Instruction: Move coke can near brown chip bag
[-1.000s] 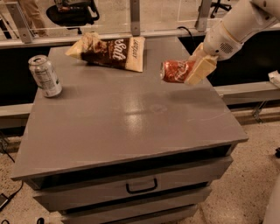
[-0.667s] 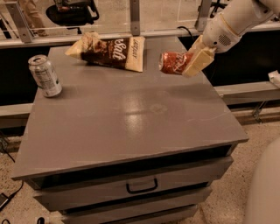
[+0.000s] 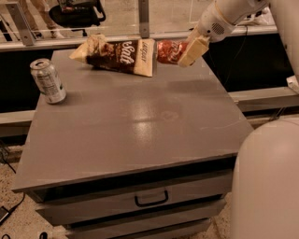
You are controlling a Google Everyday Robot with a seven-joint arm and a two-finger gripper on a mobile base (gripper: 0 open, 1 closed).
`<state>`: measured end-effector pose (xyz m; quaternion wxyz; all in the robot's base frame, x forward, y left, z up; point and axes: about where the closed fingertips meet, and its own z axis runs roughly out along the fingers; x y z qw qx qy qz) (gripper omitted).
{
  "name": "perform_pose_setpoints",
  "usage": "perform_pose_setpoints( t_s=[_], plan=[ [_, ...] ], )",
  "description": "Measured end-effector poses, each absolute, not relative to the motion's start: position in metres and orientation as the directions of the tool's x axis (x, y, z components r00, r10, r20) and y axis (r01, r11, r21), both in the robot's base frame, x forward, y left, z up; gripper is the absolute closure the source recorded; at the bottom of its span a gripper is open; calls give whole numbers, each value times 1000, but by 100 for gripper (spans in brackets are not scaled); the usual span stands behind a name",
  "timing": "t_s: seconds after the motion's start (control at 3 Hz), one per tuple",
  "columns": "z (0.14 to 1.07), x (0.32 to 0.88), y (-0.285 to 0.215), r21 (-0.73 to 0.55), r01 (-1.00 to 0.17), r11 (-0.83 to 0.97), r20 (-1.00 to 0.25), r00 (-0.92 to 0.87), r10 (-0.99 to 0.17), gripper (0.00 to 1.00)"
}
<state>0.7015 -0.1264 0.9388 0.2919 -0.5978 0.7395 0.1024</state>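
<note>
Presently, item by item.

- Claw (image 3: pixel 185 52): at the far right of the desk, raised above its back edge and clenched on the coke can. One cream finger (image 3: pixel 193 48) lies across the can's right side.
- Arm (image 3: pixel 218 19): white, reaching down from the upper right corner to the claw.
- Coke can (image 3: pixel 168 51): red, carried on its side in the claw, off the desk surface. Its free end points left and sits just beside the right end of the brown chip bag. Whether the two touch cannot be told.
- Brown chip bag (image 3: pixel 119 56): crinkled, dark brown and cream, white "Salt" lettering. It lies flat at the back of the desk, near the middle of the far edge.
- Silver-grey can (image 3: pixel 48 80): upright with a slight lean at the left edge of the desk, well apart from the bag and the claw.
- Desk (image 3: pixel 140 121): grey top with drawers below. A dark drawer handle (image 3: pixel 152 200) is on the front.
- Robot body (image 3: pixel 268 182): a white rounded mass filling the lower right corner.
- Background: a railing (image 3: pixel 144 16) and a black office chair (image 3: pixel 77 10) beyond the desk.
</note>
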Motion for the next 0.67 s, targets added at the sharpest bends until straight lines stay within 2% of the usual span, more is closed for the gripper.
perform_pose_setpoints(
  t_s=[0.67],
  plan=[
    [930, 733, -88, -294, -925, 239, -550, -41, -834, 100]
  ],
)
